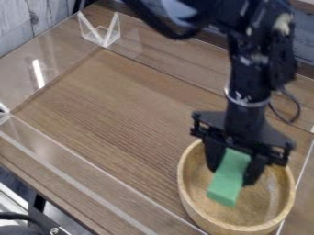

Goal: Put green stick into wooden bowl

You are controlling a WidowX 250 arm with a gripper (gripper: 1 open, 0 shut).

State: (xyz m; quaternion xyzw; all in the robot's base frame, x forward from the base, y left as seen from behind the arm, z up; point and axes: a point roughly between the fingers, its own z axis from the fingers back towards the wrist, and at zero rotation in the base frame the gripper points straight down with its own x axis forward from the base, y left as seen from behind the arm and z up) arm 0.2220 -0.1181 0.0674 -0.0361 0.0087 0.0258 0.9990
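Note:
The green stick hangs on end between the black fingers of my gripper, which is shut on its upper part. Its lower end sits low inside the wooden bowl, a wide round dish of light tan wood at the near right of the table; I cannot tell whether the stick touches the bowl's floor. The black arm reaches down from the top right and hides part of the bowl's far rim.
A clear plastic wall fences the wooden table on the left and front. A small clear stand sits at the far left corner. The table's near edge runs across the lower left of the view.

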